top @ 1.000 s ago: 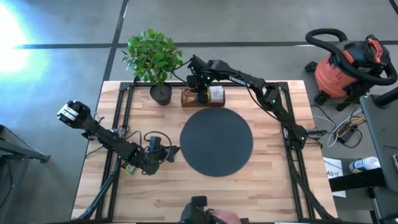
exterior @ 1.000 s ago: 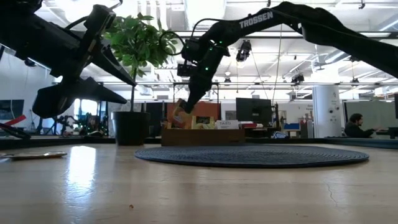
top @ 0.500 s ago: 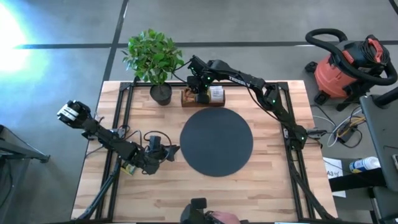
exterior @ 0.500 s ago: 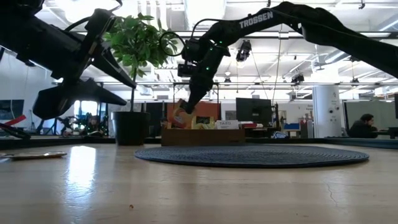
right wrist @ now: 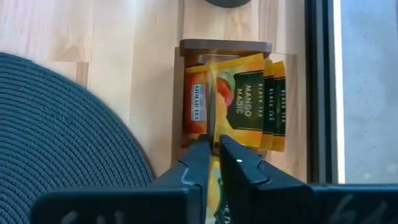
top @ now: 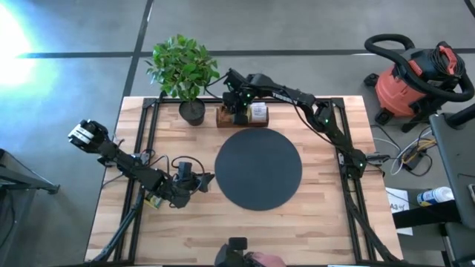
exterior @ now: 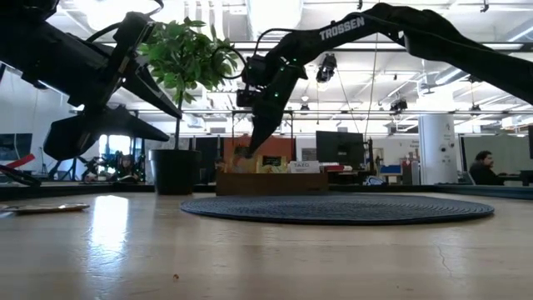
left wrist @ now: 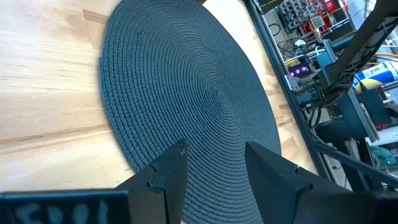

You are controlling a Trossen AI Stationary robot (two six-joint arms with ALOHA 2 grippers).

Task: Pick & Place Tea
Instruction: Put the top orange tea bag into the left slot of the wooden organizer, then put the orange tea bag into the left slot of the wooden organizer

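The right gripper reaches into the wooden tray, its fingers nearly together on the edge of a yellow tea sachet just ahead of the tips. It should open gently and let the sachet go into the tray so neighbouring sachets stay put. The left gripper waits, fingers apart, just left of the black mat.

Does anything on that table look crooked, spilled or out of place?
One thing: in the wooden tray, a yellow-orange tea sachet stands edge-up, out of line with the flat-stacked ones, pinched by the right end effector. Nothing looks spilled or damaged.
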